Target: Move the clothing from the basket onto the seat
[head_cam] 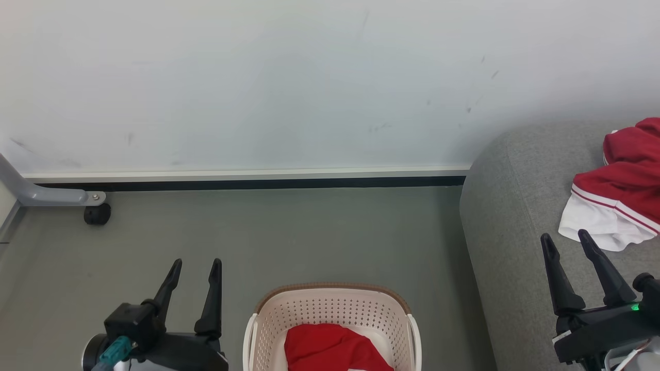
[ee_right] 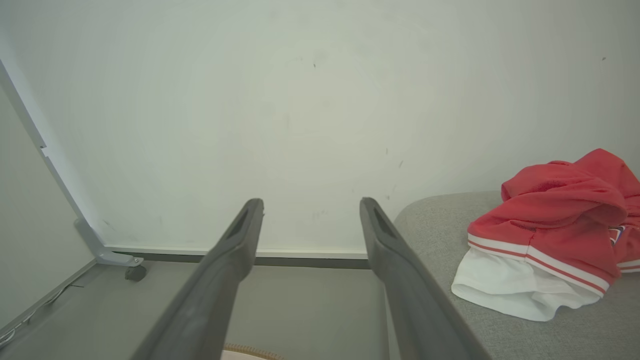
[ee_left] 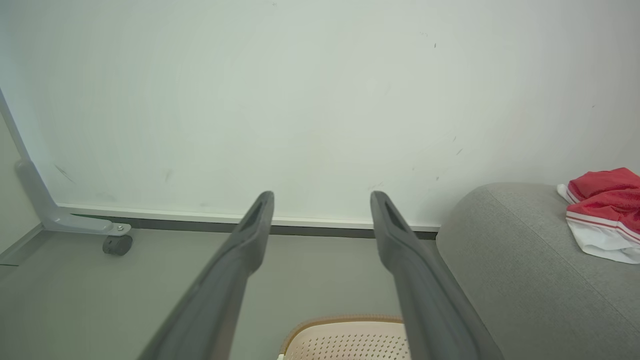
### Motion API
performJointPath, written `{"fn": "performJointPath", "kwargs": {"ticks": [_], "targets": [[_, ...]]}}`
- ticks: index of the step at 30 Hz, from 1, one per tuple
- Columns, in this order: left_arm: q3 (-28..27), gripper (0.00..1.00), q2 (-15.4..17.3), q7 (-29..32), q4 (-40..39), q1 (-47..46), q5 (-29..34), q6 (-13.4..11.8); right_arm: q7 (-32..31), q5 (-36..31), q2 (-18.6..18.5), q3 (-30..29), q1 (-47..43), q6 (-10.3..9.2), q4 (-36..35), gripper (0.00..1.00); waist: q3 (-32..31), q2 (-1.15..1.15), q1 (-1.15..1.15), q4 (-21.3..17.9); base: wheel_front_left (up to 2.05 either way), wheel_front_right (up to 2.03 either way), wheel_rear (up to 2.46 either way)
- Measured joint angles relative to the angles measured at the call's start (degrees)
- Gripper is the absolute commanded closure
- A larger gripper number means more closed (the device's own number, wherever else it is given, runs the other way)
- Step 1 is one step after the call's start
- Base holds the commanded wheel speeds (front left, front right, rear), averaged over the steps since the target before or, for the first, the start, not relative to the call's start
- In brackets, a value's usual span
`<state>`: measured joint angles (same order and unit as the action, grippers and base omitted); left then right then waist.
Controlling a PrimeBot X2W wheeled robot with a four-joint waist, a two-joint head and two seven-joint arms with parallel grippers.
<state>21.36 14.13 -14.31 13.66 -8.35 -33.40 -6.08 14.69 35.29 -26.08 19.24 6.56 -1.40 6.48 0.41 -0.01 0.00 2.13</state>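
A cream basket (head_cam: 268,319) with a brown rim stands on the floor at bottom centre, and its rim (ee_left: 345,320) shows again in the left wrist view. Red clothing (head_cam: 330,348) lies inside it. More red and white clothing (head_cam: 624,190) (ee_right: 545,245) (ee_left: 602,210) rests on the grey seat (head_cam: 510,216) at the right. My left gripper (head_cam: 196,263) (ee_left: 322,200) is open and empty, left of the basket. Over the seat's front part, my right gripper (head_cam: 567,237) (ee_right: 310,205) is open and empty, just below the garment there.
A pale wall with a dark skirting strip closes the far side. A grey metal leg with a black castor (head_cam: 97,213) stands at the far left on the grey floor (head_cam: 289,237). The seat's rounded edge (ee_left: 465,235) lies close to the basket's right.
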Motion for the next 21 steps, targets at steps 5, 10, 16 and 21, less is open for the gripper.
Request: {"fn": "performJointPath", "kwargs": {"ticks": [5, 10, 16, 21], "targets": [[-1.0, 0.00, 0.0, 0.0, -1.2, 0.9, 1.8, -0.3, 0.0, -1.6, 0.6, -1.0, -1.0, -0.69, -2.1, 0.00, 0.1, 0.01, 0.00, -0.1, 0.00, 0.00, 0.00], [-2.8, 0.00, -0.2, 0.0, -2.8, 2.1, 2.4, -0.5, 0.0, -3.1, 0.6, -1.9, -1.4, -1.00, -3.5, 0.00, 0.6, 0.01, 0.00, -0.3, 0.00, 0.00, 0.00], [-3.8, 0.00, -0.9, 0.0, -4.0, 2.1, 3.4, -0.5, 0.0, -3.7, 0.7, -3.1, -1.5, -1.12, -4.7, 0.00, 1.2, 0.01, 0.00, -0.5, 0.00, 0.00, 0.00], [-4.3, 0.00, -1.3, 0.0, -4.4, 2.1, 4.9, -0.6, 0.0, -4.5, 1.4, -3.8, -1.6, -1.12, -5.4, 0.00, 1.7, 0.01, 0.00, -0.6, 0.00, 0.00, 0.00]]}}
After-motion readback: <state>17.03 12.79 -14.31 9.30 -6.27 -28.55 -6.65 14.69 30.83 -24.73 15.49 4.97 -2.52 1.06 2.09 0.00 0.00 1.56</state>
